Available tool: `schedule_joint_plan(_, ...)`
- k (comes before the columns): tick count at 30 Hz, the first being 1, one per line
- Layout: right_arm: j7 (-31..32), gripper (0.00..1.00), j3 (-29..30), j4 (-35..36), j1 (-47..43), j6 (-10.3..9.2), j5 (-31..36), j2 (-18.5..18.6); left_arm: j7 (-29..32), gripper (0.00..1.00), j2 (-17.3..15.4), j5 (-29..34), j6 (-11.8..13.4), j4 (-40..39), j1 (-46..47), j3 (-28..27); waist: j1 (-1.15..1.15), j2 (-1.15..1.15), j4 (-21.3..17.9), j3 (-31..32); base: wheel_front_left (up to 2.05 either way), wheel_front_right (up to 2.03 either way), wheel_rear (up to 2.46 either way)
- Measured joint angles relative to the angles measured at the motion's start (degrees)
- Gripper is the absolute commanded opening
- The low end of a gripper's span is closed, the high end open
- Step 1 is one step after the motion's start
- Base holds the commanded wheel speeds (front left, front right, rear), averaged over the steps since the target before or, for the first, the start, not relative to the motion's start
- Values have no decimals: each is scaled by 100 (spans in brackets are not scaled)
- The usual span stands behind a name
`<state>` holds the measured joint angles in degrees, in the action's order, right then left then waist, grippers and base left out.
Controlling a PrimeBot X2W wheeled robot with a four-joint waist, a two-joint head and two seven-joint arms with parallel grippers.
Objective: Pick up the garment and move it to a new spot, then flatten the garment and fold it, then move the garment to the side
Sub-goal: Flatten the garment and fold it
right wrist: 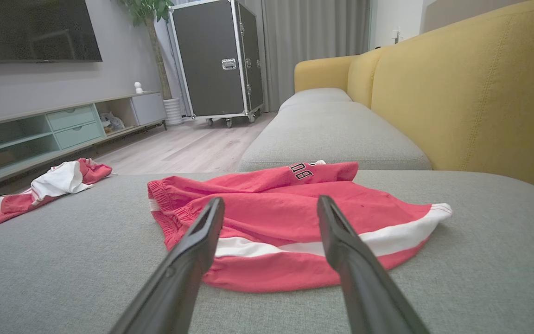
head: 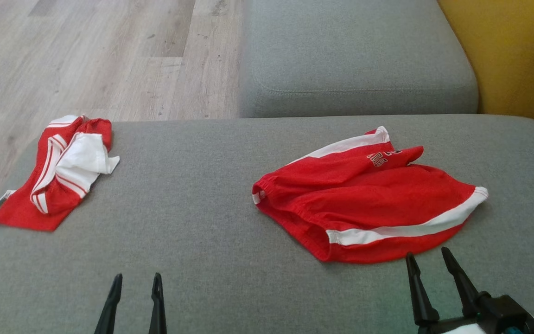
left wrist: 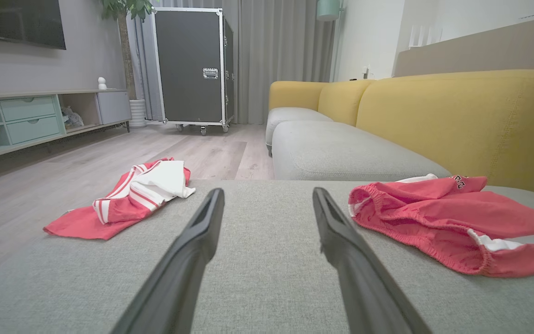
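Red shorts with white stripes, the garment (head: 369,199), lie rumpled on the grey cushion (head: 193,208) at the right; I also see the garment (right wrist: 290,208) just ahead of the right wrist camera and the same garment (left wrist: 452,222) at the right of the left wrist view. My right gripper (head: 428,254) stands open just short of its near hem, touching nothing. At the lower left my left gripper (head: 137,280) is open over bare cushion. The right gripper (right wrist: 270,204) frames the shorts between its fingers. The left gripper (left wrist: 267,195) points at plain fabric.
A second red and white garment (head: 58,171) lies bunched at the cushion's far left edge, also seen as a garment (left wrist: 128,197) in the left wrist view. Another grey seat (head: 355,60) and a yellow backrest (head: 512,51) lie beyond. Wood floor (head: 86,55) is at the left.
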<state>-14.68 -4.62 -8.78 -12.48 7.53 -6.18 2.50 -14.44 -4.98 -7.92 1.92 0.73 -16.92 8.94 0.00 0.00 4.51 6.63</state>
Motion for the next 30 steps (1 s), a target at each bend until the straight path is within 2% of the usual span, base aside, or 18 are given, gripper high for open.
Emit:
schedule_joint_plan(22, 0, 100, -13, -14, 1, 0, 21, 0, 0, 100, 127, 134, -198, 249, 5, -111, 0, 0, -191, 0, 0, 0, 0)
schedule_joint_plan(30, 0, 100, -100, 85, 18, 0, 146, 0, 0, 100, 142, -101, -475, 712, 333, 380, 0, 0, -503, -267, 0, 0, 0)
